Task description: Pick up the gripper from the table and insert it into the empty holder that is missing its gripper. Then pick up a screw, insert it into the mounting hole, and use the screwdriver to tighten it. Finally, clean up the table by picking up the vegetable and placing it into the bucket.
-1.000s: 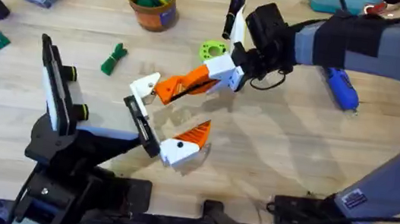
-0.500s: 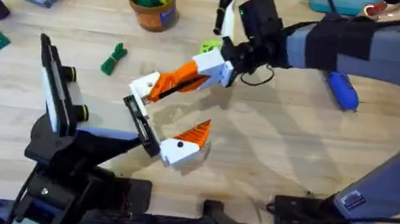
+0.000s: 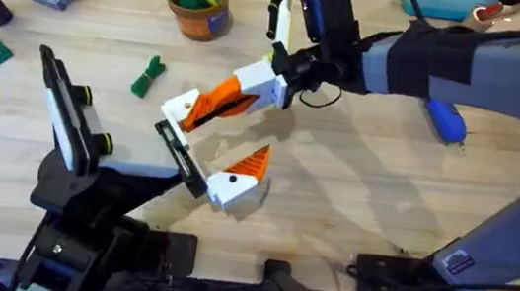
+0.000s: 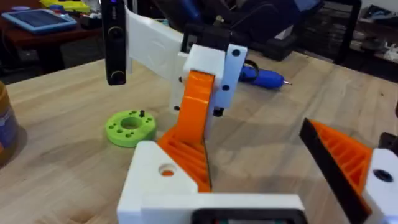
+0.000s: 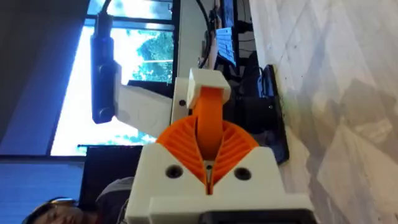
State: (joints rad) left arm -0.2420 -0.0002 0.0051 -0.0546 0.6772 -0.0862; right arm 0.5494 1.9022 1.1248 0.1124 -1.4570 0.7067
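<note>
Overhead view: two robot arms meet over a pale wooden table [image 3: 352, 207]. The right gripper [image 3: 233, 97] reaches in from the right. Its jaws are pressed together on the gripper [image 3: 203, 109], a single orange ribbed finger held above the table at left of centre. The far end of this finger meets the holder [image 3: 179, 107], one white bracket with a small hole. Whether it is seated there cannot be told.

The left gripper [image 3: 217, 136] comes up from the lower left with its jaws spread wide. The holder forms one side and one fitted orange finger [image 3: 250, 162] forms the other, well apart.

There is one vegetable [image 3: 149, 75], dark green, lying on bare wood to the left of the holder, clear of both arms. One bucket [image 3: 197, 14] stands near the far edge, with green and yellow pieces inside. One blue screwdriver [image 3: 443, 117] lies to the right, partly under the right arm. One lime-green dish [image 4: 130, 127] sits on the table near the right gripper in the left wrist view.

Bare wood lies open on the right half of the table, on the near side of the right arm.
</note>
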